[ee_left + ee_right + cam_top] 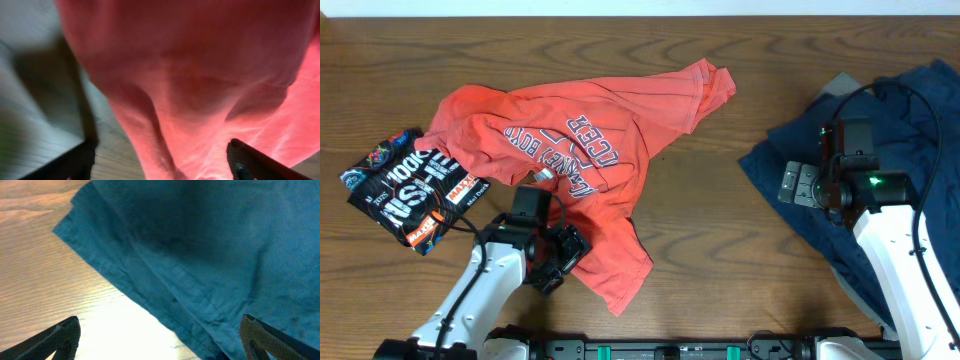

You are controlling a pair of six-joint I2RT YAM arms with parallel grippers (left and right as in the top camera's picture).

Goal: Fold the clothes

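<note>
Overhead: the red T-shirt lies crumpled on the surface, its left edge meeting a black printed tee. The navy clothes, well right of the shirt, are cut off by the frame. My left arm bends over the shirt's lower hem.

Left wrist: blurred red cloth, left jaws spread astride it.

Right wrist: right jaws spread above the navy hem.

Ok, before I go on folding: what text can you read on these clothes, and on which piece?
"HOOK", or close to it: large white letters on the black printed tee, creased; rest unreadable.
Coral-red T-shirt: navy-and-white arched lettering, upside down and folded, only partly readable: "CCER" and "BOYD".
Orange labels on the tee: too small.
Navy garment: no text visible.
</note>
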